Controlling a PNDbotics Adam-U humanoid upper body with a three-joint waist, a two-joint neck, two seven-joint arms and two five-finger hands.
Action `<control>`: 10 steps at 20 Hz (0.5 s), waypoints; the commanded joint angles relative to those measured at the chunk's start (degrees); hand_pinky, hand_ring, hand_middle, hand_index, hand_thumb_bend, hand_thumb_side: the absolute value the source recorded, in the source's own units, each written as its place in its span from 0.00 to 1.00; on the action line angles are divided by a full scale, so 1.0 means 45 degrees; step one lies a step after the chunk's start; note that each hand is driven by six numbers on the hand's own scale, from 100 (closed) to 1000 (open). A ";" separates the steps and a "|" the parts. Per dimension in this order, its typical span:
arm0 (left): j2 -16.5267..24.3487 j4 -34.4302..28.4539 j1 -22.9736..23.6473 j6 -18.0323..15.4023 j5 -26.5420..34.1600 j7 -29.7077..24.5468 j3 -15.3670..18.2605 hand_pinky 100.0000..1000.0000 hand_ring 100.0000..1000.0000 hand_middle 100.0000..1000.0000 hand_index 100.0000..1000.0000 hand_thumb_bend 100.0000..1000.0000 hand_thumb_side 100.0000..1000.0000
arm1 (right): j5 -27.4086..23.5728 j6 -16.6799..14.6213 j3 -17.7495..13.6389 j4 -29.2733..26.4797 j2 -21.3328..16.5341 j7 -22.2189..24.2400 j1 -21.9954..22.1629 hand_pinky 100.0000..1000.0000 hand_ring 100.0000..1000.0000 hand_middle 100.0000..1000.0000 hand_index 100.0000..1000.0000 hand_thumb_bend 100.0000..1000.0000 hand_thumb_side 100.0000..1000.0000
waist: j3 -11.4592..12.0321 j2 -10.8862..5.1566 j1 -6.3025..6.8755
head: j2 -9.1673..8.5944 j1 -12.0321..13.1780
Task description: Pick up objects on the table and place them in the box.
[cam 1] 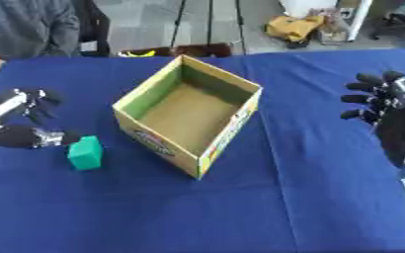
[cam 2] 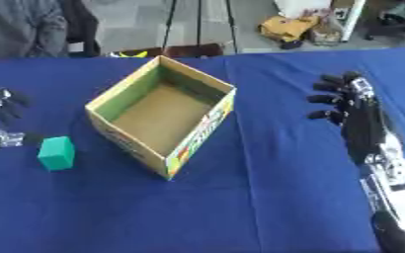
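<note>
A small green block (cam 1: 86,153) lies on the blue tablecloth, left of an open cardboard box (cam 1: 191,115) whose inside is bare. My left hand (cam 1: 26,122) hovers just left of the block, fingers spread and thumb tip close to the block's left side, holding nothing. My right hand (cam 2: 354,111) stands at the right side of the table, fingers straight and pointing left, well apart from the box.
The blue table (cam 1: 284,197) stretches toward me. A person in a grey top (cam 1: 24,27) stands at the far left edge. Bags and stands (cam 1: 297,27) sit on the floor beyond the table.
</note>
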 commanded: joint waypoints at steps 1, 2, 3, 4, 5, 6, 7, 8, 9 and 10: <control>0.0449 0.0086 -0.0317 -0.0353 -0.0644 -0.0627 0.0018 0.64 0.67 0.71 0.80 0.57 0.38 | 0.0016 -0.0011 -0.0008 -0.0223 -0.0301 0.0042 -0.0168 0.52 0.70 0.71 0.84 0.00 1.00 | -0.0021 -0.0166 0.0005 | -0.0128 0.0003; 0.0423 0.0117 -0.0389 -0.0477 -0.0847 -0.0830 0.0023 0.65 0.68 0.71 0.80 0.53 0.36 | 0.0016 -0.0011 -0.0013 -0.0221 -0.0305 0.0040 -0.0167 0.52 0.70 0.71 0.84 0.00 1.00 | -0.0025 -0.0166 0.0000 | -0.0131 0.0011; 0.0393 0.0146 -0.0464 -0.0594 -0.1054 -0.1037 0.0032 0.65 0.68 0.71 0.81 0.53 0.36 | 0.0012 -0.0010 -0.0017 -0.0218 -0.0308 0.0036 -0.0165 0.52 0.70 0.71 0.84 0.00 1.00 | -0.0025 -0.0167 -0.0003 | -0.0135 0.0016; 0.0360 0.0167 -0.0536 -0.0700 -0.1252 -0.1231 0.0041 0.65 0.68 0.71 0.81 0.50 0.35 | 0.0008 -0.0010 -0.0014 -0.0217 -0.0307 0.0038 -0.0164 0.52 0.70 0.71 0.84 0.00 1.00 | -0.0026 -0.0167 -0.0004 | -0.0141 0.0019; 0.0328 0.0200 -0.0618 -0.0803 -0.1456 -0.1383 0.0027 0.65 0.68 0.71 0.81 0.48 0.34 | 0.0007 -0.0009 -0.0007 -0.0216 -0.0301 0.0047 -0.0164 0.52 0.70 0.71 0.84 0.00 1.00 | -0.0028 -0.0168 -0.0005 | -0.0151 0.0020; 0.0291 0.0240 -0.0696 -0.0906 -0.1669 -0.1480 -0.0006 0.66 0.69 0.71 0.81 0.46 0.33 | 0.0007 -0.0008 -0.0001 -0.0216 -0.0294 0.0055 -0.0165 0.52 0.70 0.71 0.84 0.00 1.00 | -0.0031 -0.0168 -0.0006 | -0.0160 0.0019; 0.0257 0.0293 -0.0792 -0.1019 -0.1880 -0.1549 -0.0084 0.66 0.69 0.71 0.81 0.43 0.32 | 0.0007 -0.0007 0.0006 -0.0217 -0.0286 0.0065 -0.0169 0.52 0.70 0.71 0.84 0.00 1.00 | -0.0038 -0.0169 -0.0008 | -0.0171 0.0021; 0.0231 0.0371 -0.0895 -0.1125 -0.2092 -0.1601 -0.0177 0.66 0.69 0.71 0.81 0.41 0.32 | 0.0008 -0.0006 0.0009 -0.0217 -0.0282 0.0072 -0.0171 0.52 0.70 0.71 0.84 0.00 1.00 | -0.0045 -0.0171 -0.0009 | -0.0178 0.0026; 0.0207 0.0477 -0.1013 -0.1225 -0.2311 -0.1647 -0.0288 0.67 0.69 0.71 0.81 0.41 0.31 | 0.0009 -0.0003 0.0012 -0.0215 -0.0279 0.0076 -0.0172 0.52 0.70 0.71 0.84 0.00 1.00 | -0.0052 -0.0174 -0.0013 | -0.0180 0.0036; 0.0168 0.0579 -0.1106 -0.1323 -0.2541 -0.1672 -0.0371 0.67 0.69 0.71 0.81 0.41 0.31 | 0.0010 -0.0002 0.0013 -0.0213 -0.0278 0.0077 -0.0172 0.52 0.70 0.71 0.84 0.00 1.00 | -0.0054 -0.0175 -0.0016 | -0.0182 0.0040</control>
